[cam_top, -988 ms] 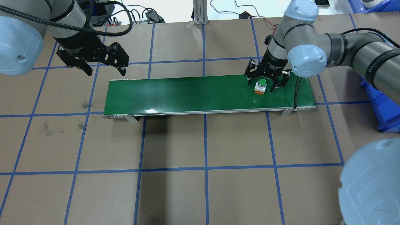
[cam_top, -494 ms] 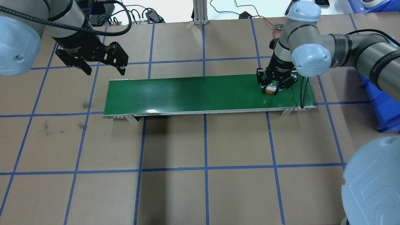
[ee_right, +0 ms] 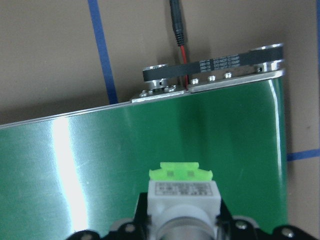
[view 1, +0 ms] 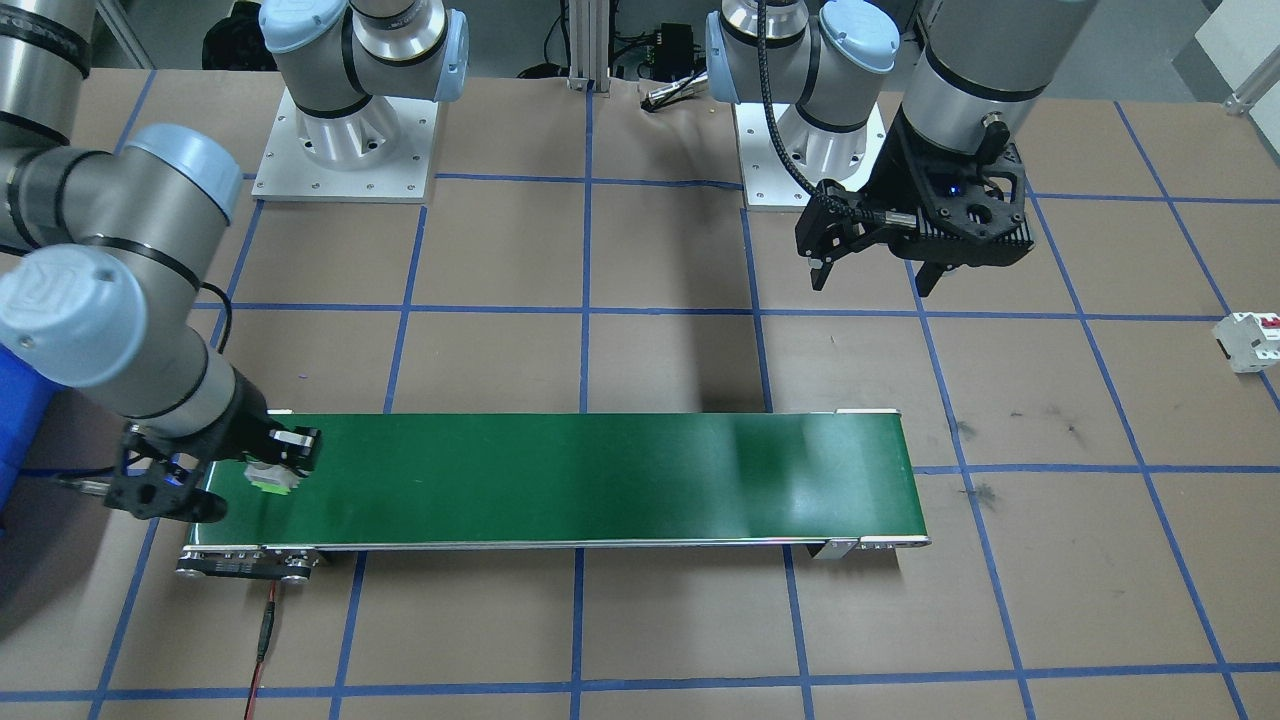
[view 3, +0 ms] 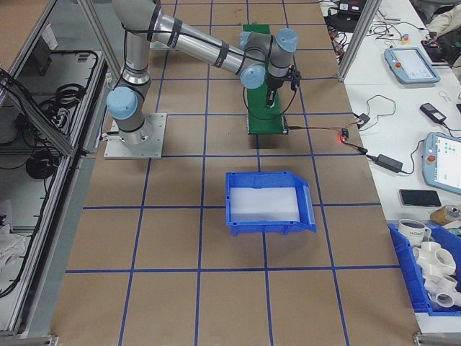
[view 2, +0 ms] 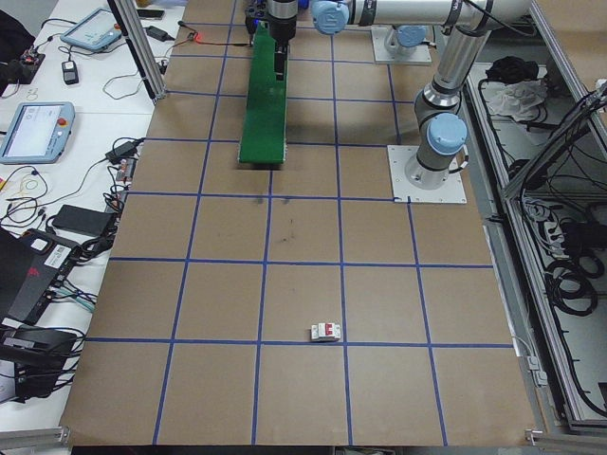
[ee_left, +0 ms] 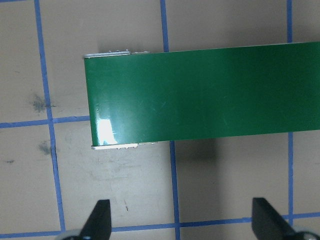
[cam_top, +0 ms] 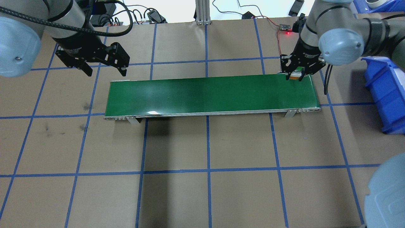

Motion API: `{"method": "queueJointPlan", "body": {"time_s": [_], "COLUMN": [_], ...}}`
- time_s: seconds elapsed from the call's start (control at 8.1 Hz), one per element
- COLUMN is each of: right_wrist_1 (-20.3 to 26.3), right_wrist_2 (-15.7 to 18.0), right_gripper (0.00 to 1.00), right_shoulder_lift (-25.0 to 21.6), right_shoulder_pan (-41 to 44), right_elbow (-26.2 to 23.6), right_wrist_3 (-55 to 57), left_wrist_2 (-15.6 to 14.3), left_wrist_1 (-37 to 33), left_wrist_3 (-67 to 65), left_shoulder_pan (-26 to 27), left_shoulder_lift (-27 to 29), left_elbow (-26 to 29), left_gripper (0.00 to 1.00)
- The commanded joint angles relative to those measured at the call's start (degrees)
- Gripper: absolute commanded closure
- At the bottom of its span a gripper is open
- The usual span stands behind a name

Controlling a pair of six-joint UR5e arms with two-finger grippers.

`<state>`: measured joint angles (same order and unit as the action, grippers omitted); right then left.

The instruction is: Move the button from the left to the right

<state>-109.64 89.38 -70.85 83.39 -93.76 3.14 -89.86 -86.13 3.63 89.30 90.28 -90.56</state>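
Our right end effector (cam_top: 296, 75) pinches the small green-capped push button (cam_top: 295, 74) above the right end of the long green belt (cam_top: 208, 95). Our left end effector (cam_top: 102, 68) hangs spread and empty over the counter (cam_top: 208, 142). If the grip is loose, the button could slip and fall.

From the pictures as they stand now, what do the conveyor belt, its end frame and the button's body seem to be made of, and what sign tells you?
Conveyor belt: probably smooth rubber or PVC, semi-gloss, with bright glare patches.
End frame: looks like bare metal, silvery with screw heads.
Button: likely moulded plastic, matt white-grey body with a printed label and a translucent green base.
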Motion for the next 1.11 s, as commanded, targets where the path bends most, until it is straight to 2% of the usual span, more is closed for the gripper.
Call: {"method": "queueJointPlan", "body": {"time_s": [0.0, 0.25, 0.62, 0.86, 0.99], "right_wrist_1": [6.0, 9.7, 10.0, 8.5, 3.8], "right_wrist_2": [2.3, 3.3, 3.3, 3.2, 3.3], "right_gripper": [1.0, 1.0, 1.0, 1.0, 1.0], "right_shoulder_lift": [-2.8, -5.3, -5.6, -4.1, -1.2], "right_shoulder_pan": [-7.2, -14.8, -28.6, -31.6, -32.8], "right_elbow": [5.1, 6.7, 7.7, 7.8, 7.8], "right_wrist_3": [-12.0, -24.8, -41.3, -44.9, -46.1], "left_wrist_2": [0.0, 0.0, 0.0, 0.0, -0.1], "left_wrist_1": [0.0, 0.0, 0.0, 0.0, 0.0], "left_wrist_3": [0.0, 0.0, -0.2, -0.2, -0.1], "left_shoulder_pan": [0.0, 0.0, 0.0, 0.0, 0.0], "left_shoulder_lift": [-0.1, -0.2, -0.2, -0.2, -0.2], "left_elbow": [-0.1, -0.1, -0.1, -0.1, -0.1], "left_gripper": [0.0, 0.0, 0.0, 0.0, 0.0]}}
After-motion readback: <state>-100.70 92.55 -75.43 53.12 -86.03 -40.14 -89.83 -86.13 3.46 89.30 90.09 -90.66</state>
